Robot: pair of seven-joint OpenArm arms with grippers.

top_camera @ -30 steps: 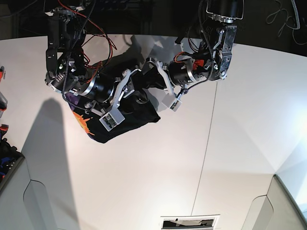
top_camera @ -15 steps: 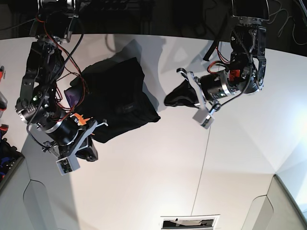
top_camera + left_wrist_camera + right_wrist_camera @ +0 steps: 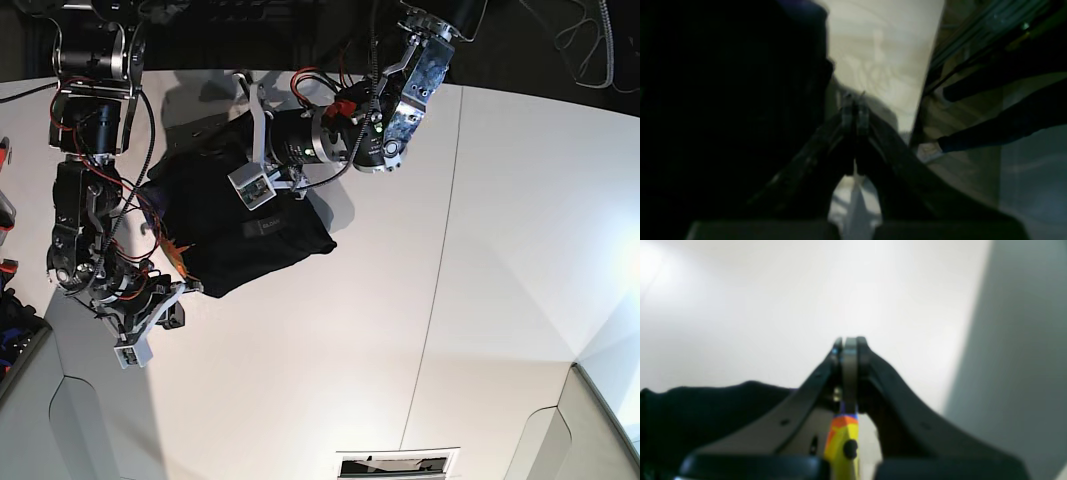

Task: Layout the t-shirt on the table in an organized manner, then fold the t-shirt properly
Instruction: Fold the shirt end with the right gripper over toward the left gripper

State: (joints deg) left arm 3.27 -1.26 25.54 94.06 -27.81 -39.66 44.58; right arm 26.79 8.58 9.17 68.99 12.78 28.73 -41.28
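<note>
The black t-shirt (image 3: 245,225) lies bunched on the white table (image 3: 400,330) at upper left, its orange print (image 3: 180,255) showing at the left edge. My right gripper (image 3: 176,310) sits at the shirt's lower-left corner. In the right wrist view the right gripper (image 3: 848,346) is shut, with orange and yellow printed cloth (image 3: 843,433) seen beyond the jaws and black cloth (image 3: 706,413) to their left. My left gripper (image 3: 212,160) reaches over the shirt's top edge. In the left wrist view the left gripper (image 3: 855,113) is shut with no cloth showing between its tips, and dark shirt (image 3: 723,116) fills the left side.
A thin dark seam (image 3: 440,260) runs down the table right of the middle. Grey panels (image 3: 90,430) (image 3: 585,430) cut into the near corners, with a slotted opening (image 3: 395,465) at the bottom edge. Coloured items (image 3: 8,290) sit at the far left.
The right gripper left the shirt's middle, open, and went to its lower-left corner. The left arm swung out right, then back over the shirt's top edge, staying shut.
</note>
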